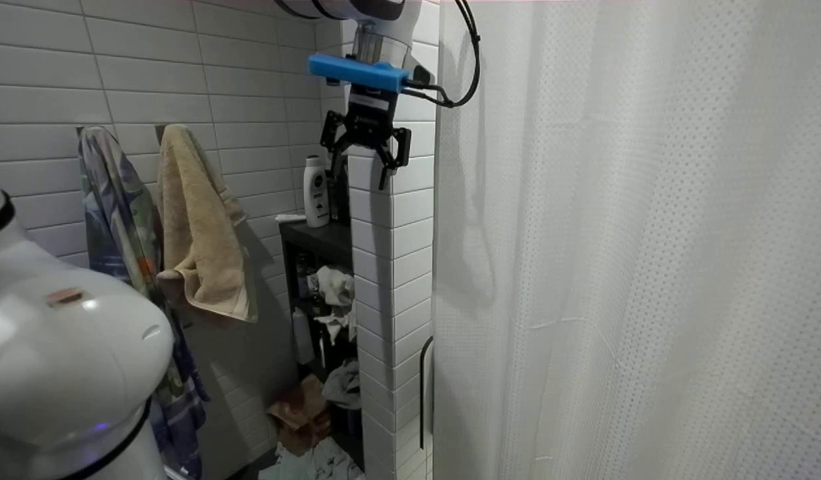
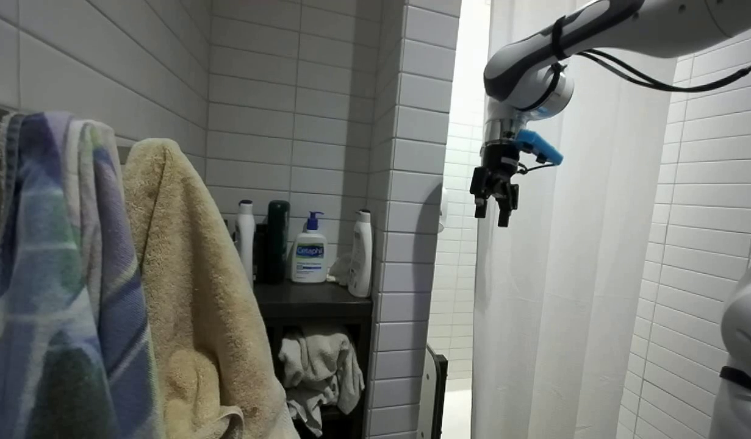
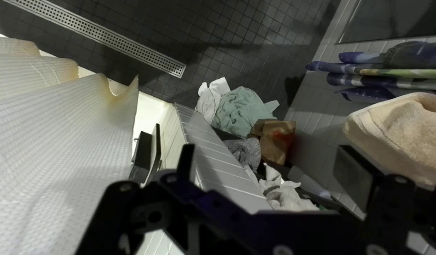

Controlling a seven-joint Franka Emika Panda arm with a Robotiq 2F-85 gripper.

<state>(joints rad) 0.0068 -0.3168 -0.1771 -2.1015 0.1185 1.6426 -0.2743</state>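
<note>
My gripper (image 1: 358, 175) hangs pointing down with its fingers spread wide and nothing between them. In an exterior view the gripper (image 2: 492, 213) is in front of the white shower curtain (image 2: 546, 292), with a visible gap below its tips. The wrist view has the two fingers of the gripper (image 3: 271, 170) far apart over the tiled partition wall (image 3: 218, 159) and a shelf with cloths. A beige towel (image 3: 402, 131) appears close to the right finger there; their true distance is unclear. Bottles stand on the dark shelf (image 2: 311, 299), among them a white pump bottle (image 2: 310, 256).
Beige (image 1: 200, 227) and patterned (image 1: 117, 200) towels hang on the tiled wall. A narrow tiled pillar (image 1: 410, 267) separates shelf and curtain. On the floor lie a green cloth (image 3: 241, 109) and a brown paper bag (image 3: 274, 138). A black-edged panel (image 2: 433, 390) is beside the pillar.
</note>
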